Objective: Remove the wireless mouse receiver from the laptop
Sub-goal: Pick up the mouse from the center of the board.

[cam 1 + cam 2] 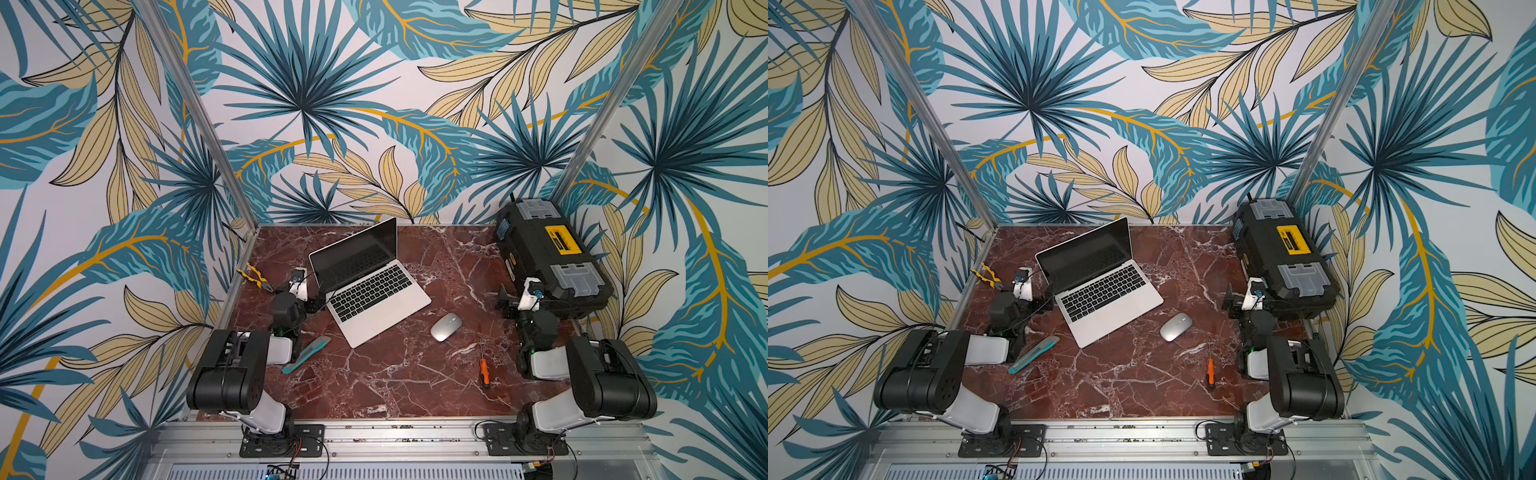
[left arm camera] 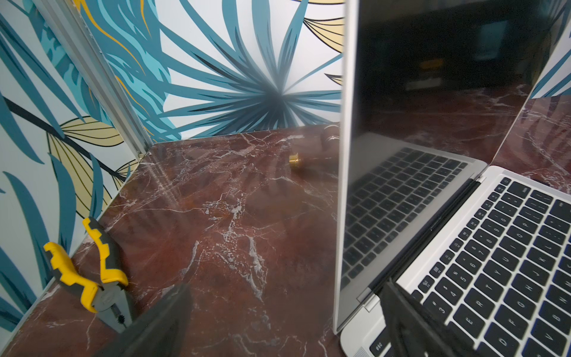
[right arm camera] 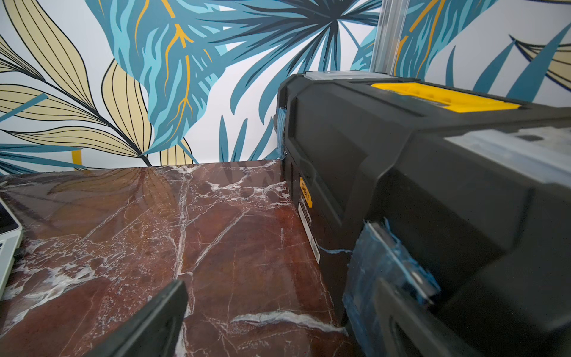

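The silver laptop (image 1: 376, 301) (image 1: 1106, 303) stands open at the back left of the marble table, its screen dark. The wireless mouse receiver does not show clearly in any view. My left gripper (image 1: 318, 300) (image 1: 1045, 301) is open at the laptop's rear left corner. In the left wrist view the left gripper (image 2: 284, 318) has one finger (image 2: 167, 321) over the table and the other over the laptop (image 2: 494, 262) by the hinge. My right gripper (image 1: 505, 301) (image 3: 278, 315) stands open and empty beside the toolbox, far from the laptop.
A black-and-yellow toolbox (image 1: 548, 253) (image 3: 432, 185) fills the back right corner. Yellow pliers (image 1: 254, 277) (image 2: 92, 278) lie by the left wall. A teal utility knife (image 1: 305, 354), a silver mouse (image 1: 446, 326) and an orange screwdriver (image 1: 484, 368) lie on the table (image 1: 395, 382).
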Motion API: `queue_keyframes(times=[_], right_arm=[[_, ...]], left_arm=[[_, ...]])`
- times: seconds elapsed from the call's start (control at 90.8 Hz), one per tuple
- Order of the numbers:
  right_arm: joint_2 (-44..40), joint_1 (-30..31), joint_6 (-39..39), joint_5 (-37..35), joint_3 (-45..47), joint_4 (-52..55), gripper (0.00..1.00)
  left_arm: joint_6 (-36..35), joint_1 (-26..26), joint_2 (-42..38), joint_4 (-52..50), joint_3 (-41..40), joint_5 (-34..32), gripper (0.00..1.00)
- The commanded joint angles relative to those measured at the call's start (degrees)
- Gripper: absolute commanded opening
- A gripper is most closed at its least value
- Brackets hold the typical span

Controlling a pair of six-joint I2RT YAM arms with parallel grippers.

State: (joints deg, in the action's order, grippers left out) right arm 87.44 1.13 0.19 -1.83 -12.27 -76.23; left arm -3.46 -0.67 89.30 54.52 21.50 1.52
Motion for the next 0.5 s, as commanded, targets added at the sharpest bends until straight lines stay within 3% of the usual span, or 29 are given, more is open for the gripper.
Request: queue_keyframes(times=[0.0,0.286,0.386,0.485], right_arm=[[-0.16,0.28,-0.54,0.37,-0.3,-0.83,0.99],[-0.16,0.28,-0.51,0.42,-0.3,-0.8,0.99],[-0.1,0.09,-0.33,0.65,-0.45,-0.64,0.99],[-0.15,-0.33,-0.09,1.11,-0.47,-0.34,0.99]], left_arm=[[-0.43,-0.11,0.12,0.15,0.04,0.43,1.0],[0.16,-0.16,-0.2,1.07,-0.66,-1.56,1.0],[1.14,-0.9,-3.15,5.84,-4.2,-7.65,1.0],[2.25,-1.94,-9.58,2.57,-5.49,-14.79,1.0]])
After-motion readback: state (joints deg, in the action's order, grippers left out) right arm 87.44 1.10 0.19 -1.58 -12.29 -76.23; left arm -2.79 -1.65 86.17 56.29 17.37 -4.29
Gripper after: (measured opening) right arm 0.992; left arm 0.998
